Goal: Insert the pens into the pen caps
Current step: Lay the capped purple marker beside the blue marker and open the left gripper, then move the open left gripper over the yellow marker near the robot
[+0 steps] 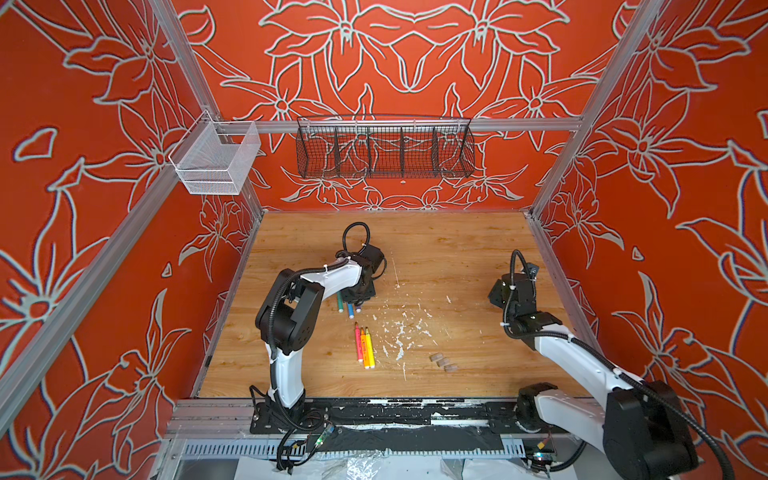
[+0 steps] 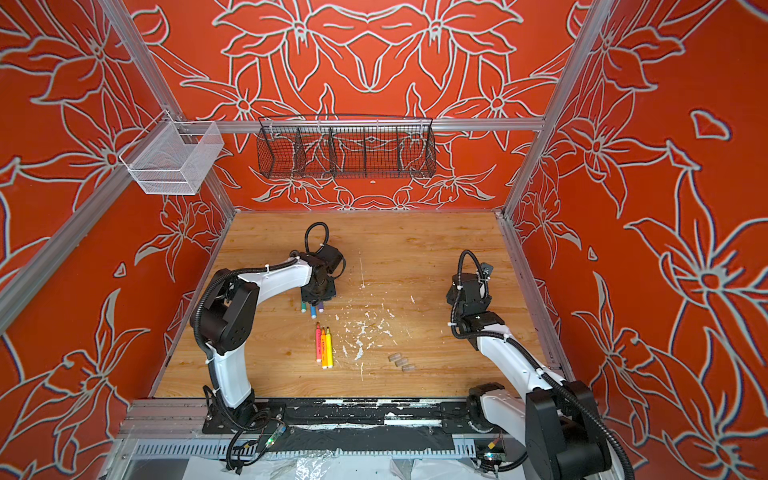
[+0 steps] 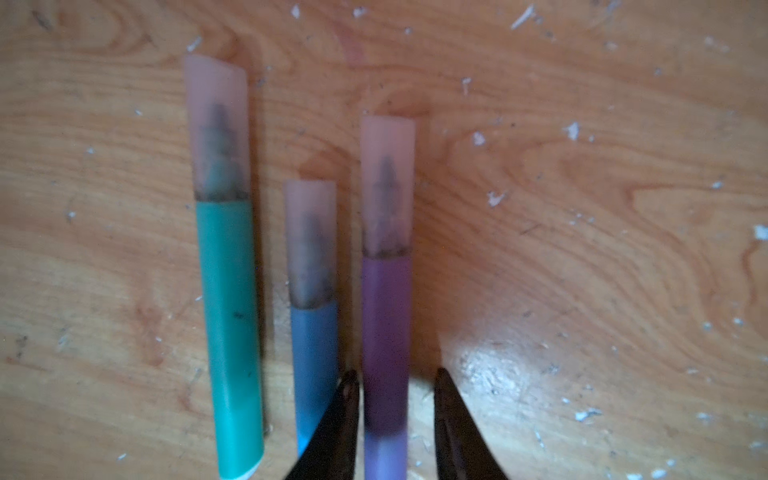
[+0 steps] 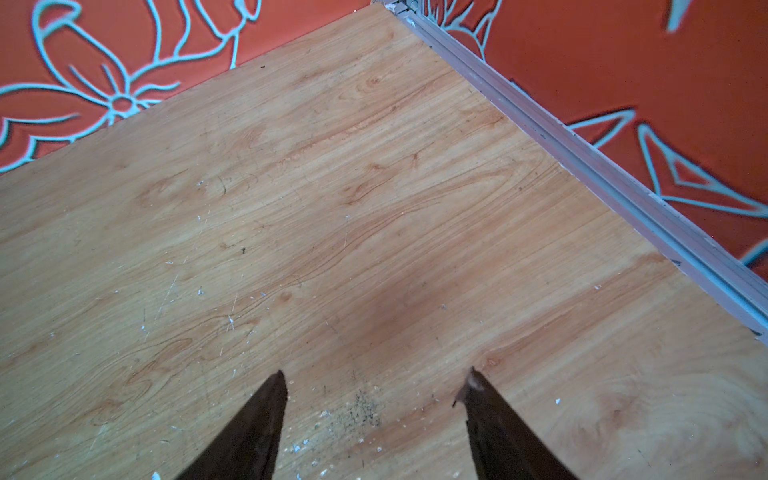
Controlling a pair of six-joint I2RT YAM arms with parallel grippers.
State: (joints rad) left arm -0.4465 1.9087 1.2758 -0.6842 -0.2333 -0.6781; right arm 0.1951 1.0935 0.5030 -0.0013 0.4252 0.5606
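Straddling the purple pen (image 3: 386, 332) low over the wooden table (image 4: 374, 208), the left gripper (image 3: 397, 374) had its jaws slightly parted, gripping nothing, probably so as to leave that pen lying beside the blue pen (image 3: 313, 353) and green pen (image 3: 228, 311). All three wore cloudy fitted caps (image 3: 386, 187) over dark pointed tips. The pink, orange and yellow pens (image 1: 363, 347) lay uncapped nearer the front, three loose caps (image 1: 443, 361) to their right. The right gripper (image 4: 376, 378) hung wide open and empty.
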